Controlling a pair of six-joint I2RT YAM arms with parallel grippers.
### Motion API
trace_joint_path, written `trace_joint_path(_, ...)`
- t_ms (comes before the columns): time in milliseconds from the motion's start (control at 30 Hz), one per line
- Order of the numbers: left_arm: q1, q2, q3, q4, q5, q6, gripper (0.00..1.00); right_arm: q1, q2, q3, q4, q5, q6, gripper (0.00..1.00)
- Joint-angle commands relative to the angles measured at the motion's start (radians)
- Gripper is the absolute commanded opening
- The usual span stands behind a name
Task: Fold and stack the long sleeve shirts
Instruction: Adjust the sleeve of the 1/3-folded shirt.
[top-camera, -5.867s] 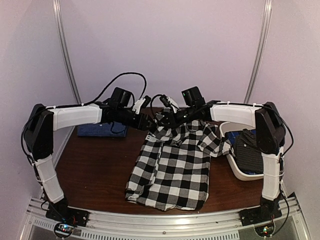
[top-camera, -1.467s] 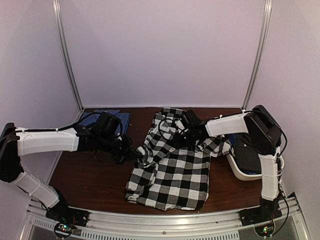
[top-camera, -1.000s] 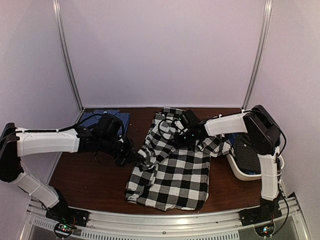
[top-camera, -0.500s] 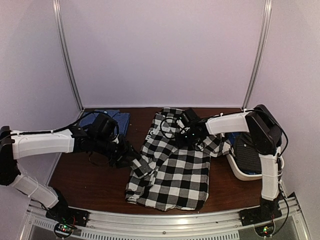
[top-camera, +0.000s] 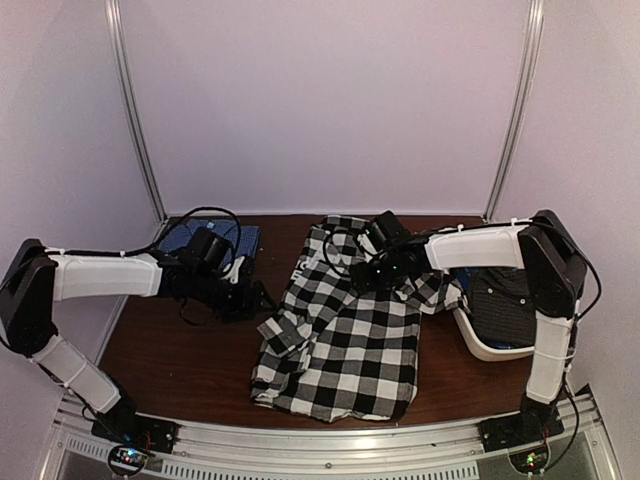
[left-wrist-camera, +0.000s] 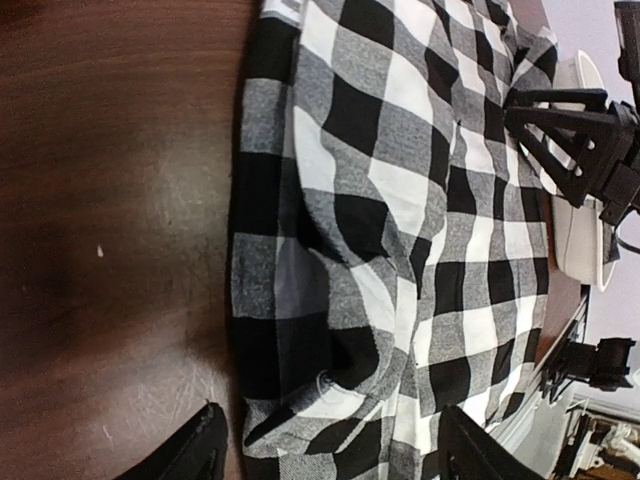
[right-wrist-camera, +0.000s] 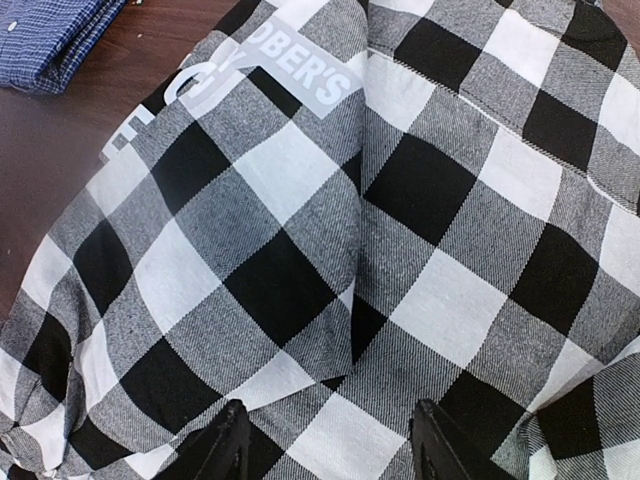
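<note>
The black-and-white checked shirt (top-camera: 345, 335) lies spread on the table's middle, its left sleeve folded in over the body (left-wrist-camera: 400, 200). My left gripper (top-camera: 262, 299) hovers at the shirt's left edge, open, the cloth lying loose below its jaws (left-wrist-camera: 335, 455). My right gripper (top-camera: 372, 272) is over the shirt's upper part near the collar, also open with nothing pinched (right-wrist-camera: 335, 445). A dark blue shirt (top-camera: 215, 238) lies folded at the back left, partly behind my left arm. A dark dotted shirt (top-camera: 500, 305) sits in the basket.
A white oval basket (top-camera: 478, 347) stands at the table's right edge. The blue shirt's corner (right-wrist-camera: 50, 35) shows beside the checked shirt's collar label (right-wrist-camera: 300, 80). Bare brown table (top-camera: 180, 350) lies left of the checked shirt.
Both grippers have opened wider and let go of the checked cloth. The left gripper has drawn back leftwards off the folded sleeve; the right has moved down.
</note>
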Motion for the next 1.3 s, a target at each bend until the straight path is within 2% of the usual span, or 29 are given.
trace_joint_path(0, 0.003, 0.044, -0.018, 0.119, 0.093, 0.170, 0.74, 0.009, -0.052, -0.026, 0.004, 0.023, 0.004, 0.57)
trace_joint_path(133, 0.002, 0.064, -0.018, 0.100, 0.127, 0.207, 0.70, 0.012, -0.055, -0.031, 0.004, 0.022, 0.006, 0.57)
trace_joint_path(233, -0.001, 0.068, -0.014, 0.070, 0.155, 0.236, 0.64, 0.013, -0.055, -0.029, 0.006, 0.021, 0.007, 0.57)
trace_joint_path(567, -0.026, 0.105, 0.040, -0.042, 0.208, 0.298, 0.33, 0.015, -0.041, -0.004, 0.005, 0.018, 0.007, 0.57)
trace_joint_path(700, -0.038, 0.117, 0.070, -0.050, 0.280, 0.282, 0.13, 0.015, -0.036, 0.003, 0.005, 0.015, 0.002, 0.57)
trace_joint_path(833, -0.057, 0.121, 0.118, -0.052, 0.345, 0.230, 0.03, 0.015, -0.028, 0.010, 0.007, 0.016, 0.001, 0.57)
trace_joint_path(933, -0.083, 0.117, 0.158, -0.023, 0.413, 0.142, 0.00, 0.015, -0.025, 0.020, 0.009, 0.020, 0.000, 0.57)
trace_joint_path(1100, -0.114, 0.082, 0.205, 0.116, 0.485, -0.122, 0.00, 0.014, -0.010, 0.060, -0.011, 0.033, -0.004, 0.57)
trace_joint_path(1267, -0.117, -0.004, 0.071, 0.431, 0.465, -0.479, 0.00, 0.013, 0.001, 0.099, -0.030, 0.036, -0.007, 0.57)
